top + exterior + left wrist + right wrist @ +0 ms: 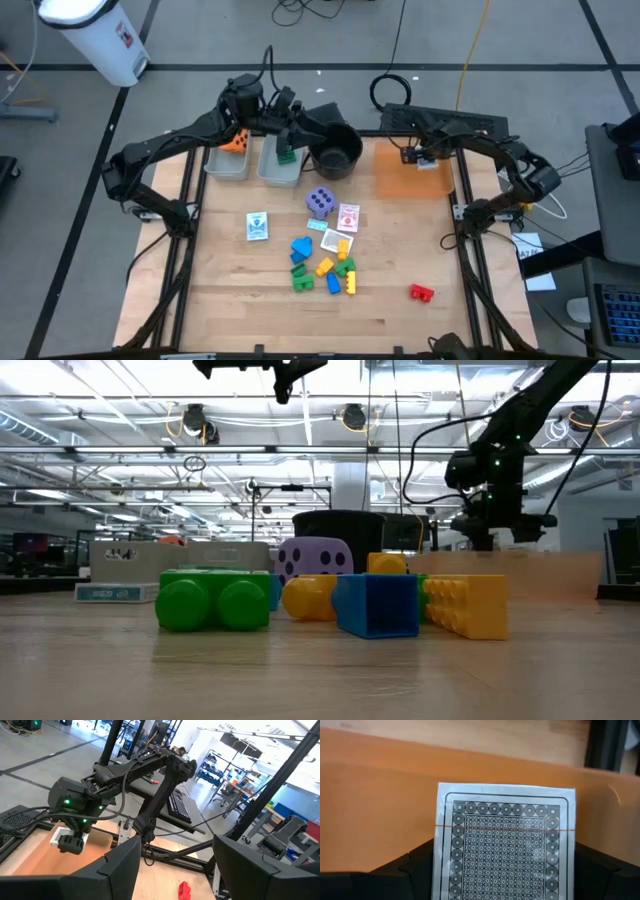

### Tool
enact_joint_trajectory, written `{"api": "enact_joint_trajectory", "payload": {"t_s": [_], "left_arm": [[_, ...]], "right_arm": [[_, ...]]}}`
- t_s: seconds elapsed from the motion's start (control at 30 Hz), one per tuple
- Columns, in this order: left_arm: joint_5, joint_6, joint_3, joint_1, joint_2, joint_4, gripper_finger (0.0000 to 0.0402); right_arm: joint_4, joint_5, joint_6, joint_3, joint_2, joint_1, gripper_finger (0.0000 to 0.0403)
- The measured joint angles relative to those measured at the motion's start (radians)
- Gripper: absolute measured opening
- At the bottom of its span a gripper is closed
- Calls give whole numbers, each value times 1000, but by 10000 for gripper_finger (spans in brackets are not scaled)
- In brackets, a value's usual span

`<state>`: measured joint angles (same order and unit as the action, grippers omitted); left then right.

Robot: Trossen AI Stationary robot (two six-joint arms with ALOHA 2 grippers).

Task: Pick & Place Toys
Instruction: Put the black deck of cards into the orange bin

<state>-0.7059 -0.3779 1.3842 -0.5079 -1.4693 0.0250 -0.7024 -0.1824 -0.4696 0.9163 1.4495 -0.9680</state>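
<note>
My right gripper (pixel 425 157) hangs over the orange tray (pixel 400 178) at the far right, shut on a picture card (pixel 505 835) with a black patterned back. My left gripper (pixel 290 122) stands high over the two grey bins (pixel 228 165), open and with nothing in it (pixel 175 855). An orange die (pixel 237 142) lies in the left bin and a green block (pixel 287 155) in the right bin. On the table's middle lie a purple die (pixel 320 202), cards (pixel 257 226) (pixel 348 217) and a cluster of coloured blocks (pixel 325 268). A red block (pixel 421 292) lies apart at the near right. My right gripper holds the card by its two opposite side edges (pixel 442 870), one finger (pixel 420 870) against each edge. The fingers slant steeply down from above. The card's patterned back faces the wrist camera, and the card is lifted clear above the orange tray.
A round black pot (pixel 335 152) stands between the grey bins and the orange tray. A white bucket (pixel 100 35) stands on the floor beyond the far left corner. Bare wood lies at the table's near edge and left side.
</note>
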Motion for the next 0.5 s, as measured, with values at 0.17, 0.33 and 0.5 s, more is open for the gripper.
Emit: {"api": "enact_joint_trajectory", "payload": {"t_s": [0.17, 0.33, 0.5], "left_arm": [[0, 0, 0, 0, 0, 0, 251], [0, 0, 0, 0, 0, 0, 251], [0, -1, 0, 0, 0, 0, 251]], "right_arm": [[76, 7, -49, -92, -43, -25, 306], [179, 53, -69, -165, -93, -51, 306], [215, 50, -80, -177, -104, -52, 306]]}}
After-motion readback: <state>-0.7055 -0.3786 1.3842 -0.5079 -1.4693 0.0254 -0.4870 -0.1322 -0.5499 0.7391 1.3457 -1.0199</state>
